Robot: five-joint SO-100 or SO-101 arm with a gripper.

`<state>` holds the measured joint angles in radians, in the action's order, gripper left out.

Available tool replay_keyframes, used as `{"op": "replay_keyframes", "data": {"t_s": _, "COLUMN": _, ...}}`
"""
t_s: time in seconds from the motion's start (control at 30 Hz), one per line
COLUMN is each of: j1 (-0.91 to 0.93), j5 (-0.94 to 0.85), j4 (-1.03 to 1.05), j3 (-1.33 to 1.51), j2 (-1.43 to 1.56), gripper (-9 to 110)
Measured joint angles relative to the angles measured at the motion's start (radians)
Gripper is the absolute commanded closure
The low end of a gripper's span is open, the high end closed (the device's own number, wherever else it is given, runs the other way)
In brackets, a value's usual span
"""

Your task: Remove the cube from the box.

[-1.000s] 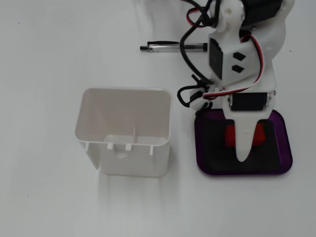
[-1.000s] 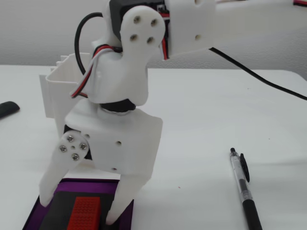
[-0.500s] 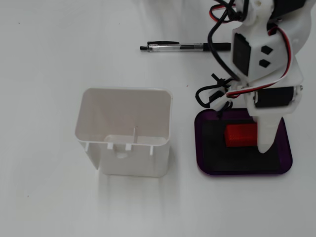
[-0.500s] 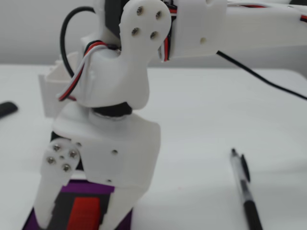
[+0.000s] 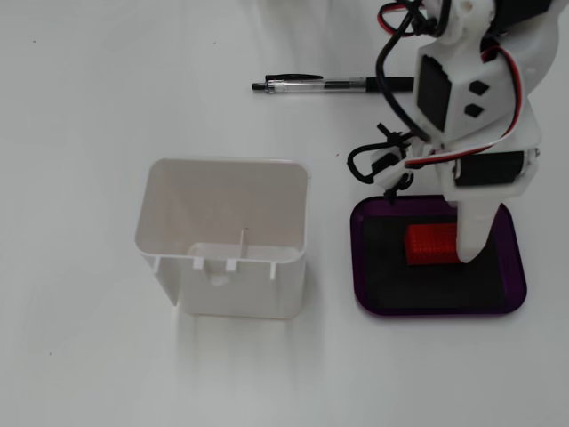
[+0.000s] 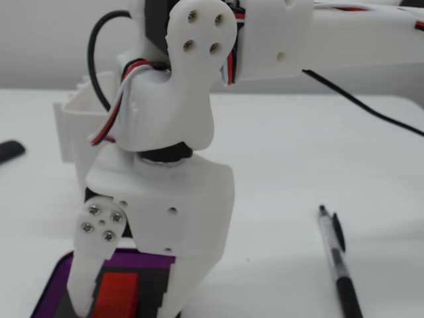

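Cube [image 5: 428,245]: red, studded top, lying on the black floor of the purple box [image 5: 514,267], right of centre in a fixed view. Gripper [image 6: 126,306]: white, lowered into the box, jaws parted, one finger either side of the cube; contact cannot be told. White container [image 5: 222,236]: left of box, apart. Pen [image 5: 333,85]: beyond, on the table [image 5: 71,107].

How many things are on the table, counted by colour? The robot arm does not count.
Red: 1, the cube
Purple: 1, the box
White: 1, the open container
Black and clear: 1, the pen
Black: 1, an object partly in view
Total: 5
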<state>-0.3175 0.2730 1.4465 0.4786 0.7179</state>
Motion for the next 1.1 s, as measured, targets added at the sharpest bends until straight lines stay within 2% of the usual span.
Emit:
{"op": "replay_keyframes", "data": {"t_s": 0.23, "j1": 0.097, "j5": -0.009, "j4": 0.002, "j3": 0.000, "j2": 0.000, "gripper": 83}}
{"op": "replay_keyframes", "data": {"t_s": 0.7, "j1": 0.091, "j5": -0.011, "j4": 0.002, "j3": 0.000, "j2": 0.000, "gripper": 83}}
{"op": "replay_keyframes", "data": {"t_s": 0.97, "j1": 0.078, "j5": -0.011, "j4": 0.002, "j3": 0.000, "j2": 0.000, "gripper": 97}}
{"op": "replay_keyframes", "data": {"t_s": 1.1, "j1": 0.089, "j5": -0.014, "j4": 0.000, "j3": -0.003, "j2": -0.015, "gripper": 98}}
